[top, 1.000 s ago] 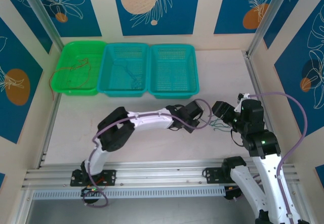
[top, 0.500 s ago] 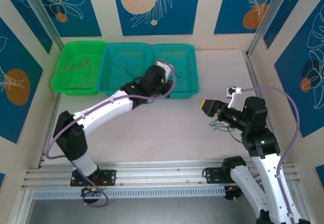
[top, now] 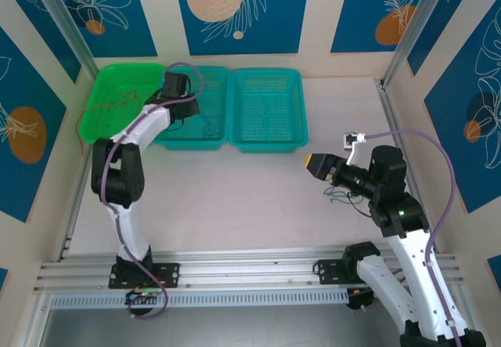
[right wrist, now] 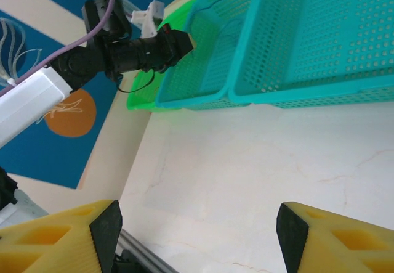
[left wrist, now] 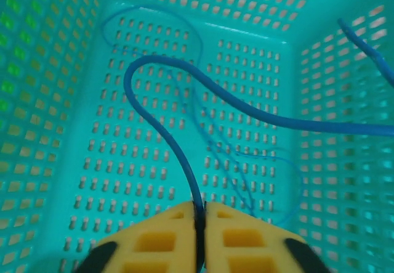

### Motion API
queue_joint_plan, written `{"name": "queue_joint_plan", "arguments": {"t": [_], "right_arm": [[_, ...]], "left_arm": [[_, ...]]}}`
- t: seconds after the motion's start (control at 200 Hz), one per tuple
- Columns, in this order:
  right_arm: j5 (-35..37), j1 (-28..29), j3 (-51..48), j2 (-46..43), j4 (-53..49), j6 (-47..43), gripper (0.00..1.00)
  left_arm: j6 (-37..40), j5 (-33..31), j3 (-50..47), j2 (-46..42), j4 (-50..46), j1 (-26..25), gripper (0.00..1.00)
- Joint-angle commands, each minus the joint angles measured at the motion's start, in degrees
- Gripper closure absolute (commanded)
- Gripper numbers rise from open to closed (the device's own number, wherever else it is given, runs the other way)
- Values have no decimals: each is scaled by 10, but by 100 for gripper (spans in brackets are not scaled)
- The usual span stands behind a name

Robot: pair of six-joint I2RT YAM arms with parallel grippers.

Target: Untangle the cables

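Clenched on the blue cable (left wrist: 161,122), the left gripper (left wrist: 199,210) has swung from mid-table over the middle basket (top: 197,146), so that strand looks freed; the right gripper (top: 317,164) hangs released

Light in the top view was bright and even, coming from overhead. The table (top: 235,198) looked pale, almost washed out, and the shadows beside the left arm (top: 125,229) and right arm (top: 407,237) were soft and faint. That view was sharp throughout. In the left wrist view the teal basket (left wrist: 74,131) was strongly saturated, with green light showing through its left wall. The blue cable (left wrist: 166,134) went soft near the lens, and the yellow pads (left wrist: 246,239) were blurred. In the right wrist view the pads (right wrist: 52,233) were also out of focus, the baskets (right wrist: 345,45) were sharper, and the table (right wrist: 246,180) was evenly lit.
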Motion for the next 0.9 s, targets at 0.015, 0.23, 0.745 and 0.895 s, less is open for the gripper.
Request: {"name": "queue_joint_plan", "arguments": {"t": [0.015,0.23,0.745,0.895], "right_arm": [[87,2,-8,8,-69,13,30],[120,-18,-27,55,-80,28,30],[133,-254,-60,247,-88,37,11],[138,-245,-56,351,-55,33,16]], "left_arm": [[2,29,50,-18,-32,-4,56],[-23,73,-27,-127,10,-19,40],[45,135,-276,-334,153,-322,40],[35,114,-305,-322,186,-387,40]]}}
